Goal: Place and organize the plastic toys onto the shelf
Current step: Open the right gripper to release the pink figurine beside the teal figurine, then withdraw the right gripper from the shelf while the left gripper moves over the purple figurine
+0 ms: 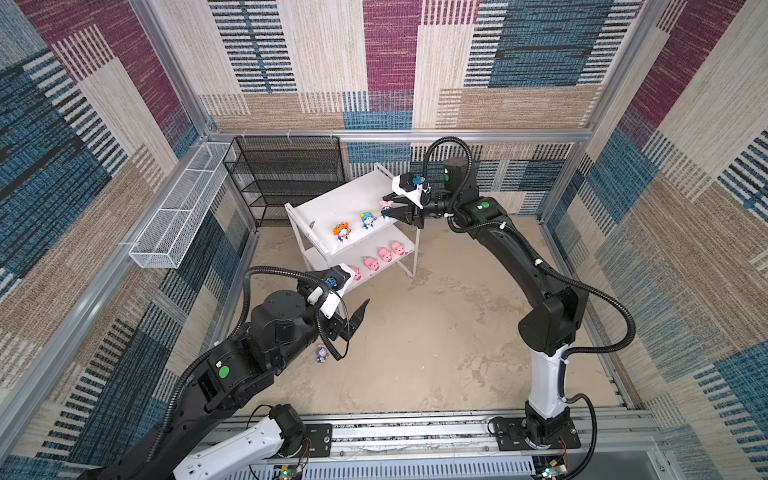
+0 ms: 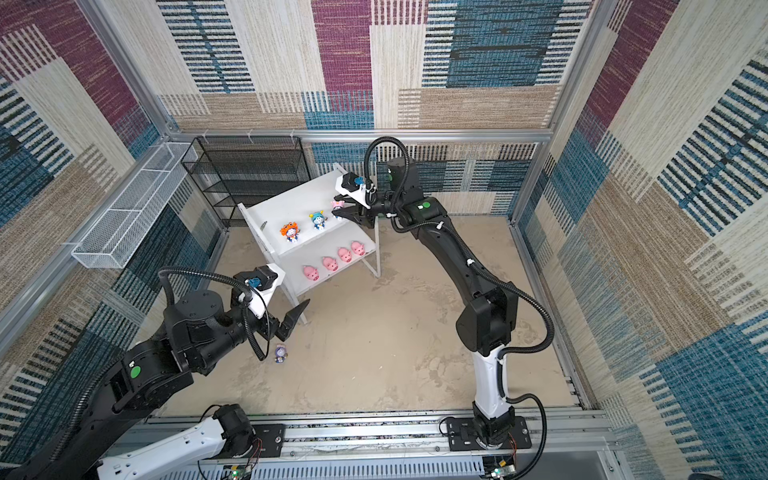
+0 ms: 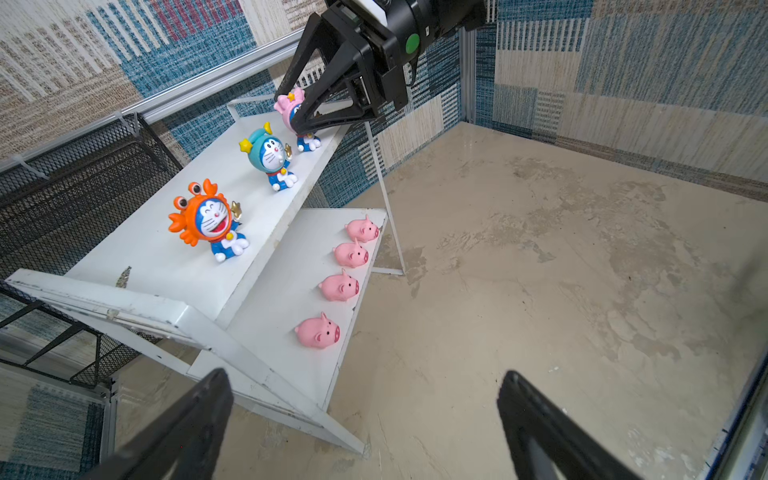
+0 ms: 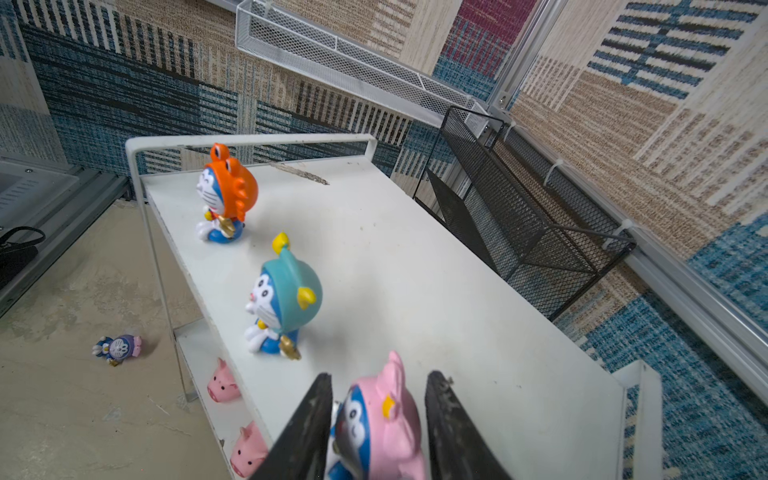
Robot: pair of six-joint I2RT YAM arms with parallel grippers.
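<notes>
Patchwork carpet lines the walls around a stained beige floor (image 1: 457,332), where the white two-tier shelf (image 1: 340,199) stands at an angle. By my reading the task is nearly done: seven of the eight toys are on the shelf.

The lower board (image 3: 282,291) holds the four pink pigs (image 3: 340,286) in a neat row along its front edge. On the top board sit the orange-hooded figurine (image 1: 342,232), the blue-hooded figurine (image 1: 367,219) and the pink-hooded figurine (image 4: 390,415), all upright in a line.

The right gripper (image 1: 384,206) has its fingers on either side of the pink-hooded one, whose feet rest on the board. A thin gap shows at one finger, and I cannot tell whether the other presses.

What is left is the purple-hooded figurine (image 1: 321,353), lying on its side on the floor, well apart from the shelf. The left gripper (image 3: 365,373) hangs above the floor near it, jaws spread wide and empty.

The black mesh rack (image 1: 286,174) and white wire basket (image 1: 178,212) hold nothing.
</notes>
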